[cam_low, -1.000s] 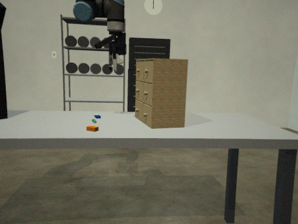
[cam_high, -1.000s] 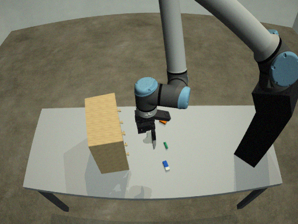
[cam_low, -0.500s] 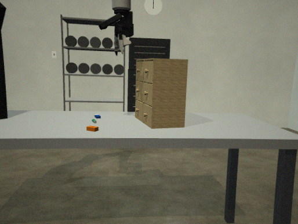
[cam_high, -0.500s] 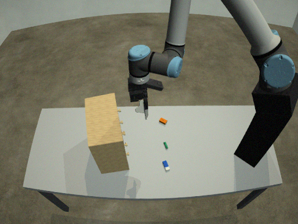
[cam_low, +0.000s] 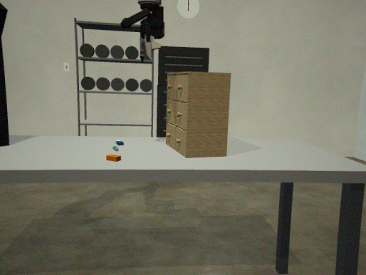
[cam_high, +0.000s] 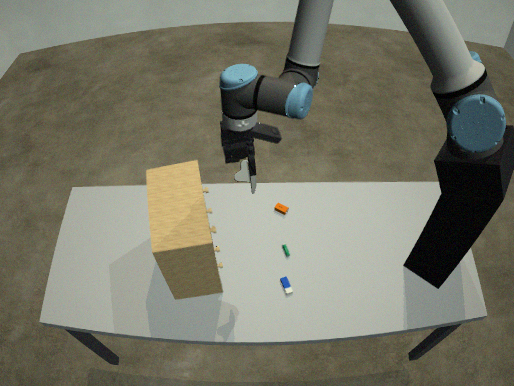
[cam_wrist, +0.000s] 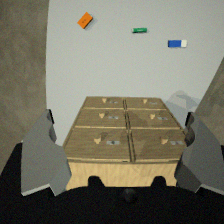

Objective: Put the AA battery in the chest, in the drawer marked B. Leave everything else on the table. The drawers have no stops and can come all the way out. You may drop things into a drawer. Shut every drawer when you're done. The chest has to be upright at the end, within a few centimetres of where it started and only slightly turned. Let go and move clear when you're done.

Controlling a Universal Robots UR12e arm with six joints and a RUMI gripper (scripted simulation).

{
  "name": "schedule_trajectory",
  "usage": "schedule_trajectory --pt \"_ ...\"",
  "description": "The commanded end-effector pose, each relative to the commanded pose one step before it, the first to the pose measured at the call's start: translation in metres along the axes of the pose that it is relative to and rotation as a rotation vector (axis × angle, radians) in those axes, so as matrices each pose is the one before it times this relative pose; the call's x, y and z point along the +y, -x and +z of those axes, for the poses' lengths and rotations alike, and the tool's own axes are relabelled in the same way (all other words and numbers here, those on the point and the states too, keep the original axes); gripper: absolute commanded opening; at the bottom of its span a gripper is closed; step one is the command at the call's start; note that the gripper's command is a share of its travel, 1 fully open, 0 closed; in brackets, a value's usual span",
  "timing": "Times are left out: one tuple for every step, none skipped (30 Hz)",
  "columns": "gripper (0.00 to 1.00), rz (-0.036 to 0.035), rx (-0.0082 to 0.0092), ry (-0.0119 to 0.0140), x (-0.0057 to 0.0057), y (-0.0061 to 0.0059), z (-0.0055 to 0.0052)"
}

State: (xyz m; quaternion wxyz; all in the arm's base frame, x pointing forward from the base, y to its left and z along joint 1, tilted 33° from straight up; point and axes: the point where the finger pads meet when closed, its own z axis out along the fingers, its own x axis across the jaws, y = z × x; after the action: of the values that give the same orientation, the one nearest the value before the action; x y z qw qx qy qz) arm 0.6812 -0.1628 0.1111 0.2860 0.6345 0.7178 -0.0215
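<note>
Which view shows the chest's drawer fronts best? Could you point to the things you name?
Wrist: all six fronts of the chest [cam_high: 175, 210] [cam_low: 208, 114] [cam_wrist: 125, 172] face it, knobs and labels included, though unreadable. Exterior shows them steeply angled; top shows only protruding knobs [cam_high: 213, 229] [cam_low: 179, 115] [cam_wrist: 102, 116].

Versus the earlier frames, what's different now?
The gripper moved toward the table's far edge in the top view and rose. Nothing was visibly grasped or released. The chest, orange block, green battery and blue-and-white block stayed put.
</note>
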Motion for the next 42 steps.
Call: schedule_trajectory --pt "1.0 -0.00111 0.00387 -0.00169 -0.00391 -0.00193 0.00249" --pt "1.0 0.0 0.0 0.0 0.0 0.0 0.0" --pt "1.0 0.00052 -0.00034 0.00189 0.00027 0.00032 -0.00005" --pt "1.0 0.00002 0.0001 0.00148 -0.00004 0.00002 0.00033" --pt "1.0 -0.00001 0.00007 0.00175 0.00003 0.00006 0.00039" --pt "1.0 -0.00004 0.00019 0.00204 0.00009 -0.0001 0.00042" --pt "1.0 -0.00004 0.00016 0.00238 0.00013 -0.00009 0.00041" --pt "1.0 0.00001 0.00002 0.0029 0.00023 0.0 0.00029" --pt "1.0 0.00001 0.00001 0.0032 0.00026 0.0 0.00032" --pt "1.0 0.0 0.0 0.00351 0.00028 0.0 0.00034" --pt "1.0 -0.00001 -0.00001 0.00384 0.0003 0.0 0.00037" --pt "1.0 -0.00002 -0.00002 0.00416 0.00032 0.0 0.00039" --pt "1.0 -0.00004 -0.00004 0.0045 0.00035 0.00001 0.00041" --pt "1.0 -0.00005 -0.00006 0.00484 0.00037 0.00001 0.00043" --pt "1.0 -0.00008 -0.00008 0.00518 0.00039 0.00001 0.00045" --pt "1.0 0.00002 0.00002 0.00549 0.00042 0.0 0.00056" --pt "1.0 0.00008 0.00008 0.00581 0.00045 -0.00001 0.00064" --pt "1.0 0.0 0.0 0.0 0.0 0.0 0.0" --pt "1.0 0.0 0.0 0.0 0.0 0.0 0.0" --pt "1.0 0.00005 0.00006 0.00616 0.00047 -0.00001 0.00066" --pt "1.0 0.00003 0.00003 0.00651 0.00049 -0.00001 0.00067" --pt "1.0 -0.00001 0.0 0.00686 0.00051 0.0 0.00068" --pt "1.0 -0.00004 -0.00004 0.00721 0.00053 0.0 0.00069" --pt "1.0 -0.00009 -0.00008 0.00756 0.00054 0.00001 0.0007" --pt "1.0 -0.00008 -0.00007 0.00789 0.00056 0.00001 0.00074" --pt "1.0 0.00012 0.00011 0.00816 0.00059 -0.00002 0.00093" --pt "1.0 0.00007 0.00007 0.0085 0.00061 -0.00001 0.00093" --pt "1.0 0.00001 0.00001 0.00884 0.00062 0.0 0.00092" --pt "1.0 -0.00005 -0.00004 0.00917 0.00063 0.0 0.00092" --pt "1.0 -0.00012 -0.0001 0.00949 0.00064 0.00001 0.0009" --pt "1.0 0.00002 0.00002 0.00976 0.00066 0.0 0.00104" --pt "1.0 0.00011 0.00009 0.01004 0.00067 -0.00001 0.00115" --pt "1.0 0.00003 0.00003 0.01034 0.00067 0.0 0.00113" --pt "1.0 -0.00006 -0.00004 0.01064 0.00067 0.0 0.0011" --pt "1.0 0.0 0.0 0.0 0.0 0.0 0.0" --pt "1.0 0.0 0.0 0.0 0.0 0.0 0.0" --pt "1.0 -0.00015 -0.00012 0.01093 0.00067 0.00001 0.00106" --pt "1.0 0.0001 0.00008 0.01114 0.00069 -0.00001 0.00128" --pt "1.0 0.0001 0.00007 0.0114 0.00069 -0.00001 0.00131" --pt "1.0 -0.00001 -0.00001 0.01166 0.00069 0.0 0.00127" --pt "1.0 -0.00013 -0.00009 0.01191 0.00068 0.00001 0.00122" --pt "1.0 0.0 0.0 0.01212 0.00069 0.0 0.00134"
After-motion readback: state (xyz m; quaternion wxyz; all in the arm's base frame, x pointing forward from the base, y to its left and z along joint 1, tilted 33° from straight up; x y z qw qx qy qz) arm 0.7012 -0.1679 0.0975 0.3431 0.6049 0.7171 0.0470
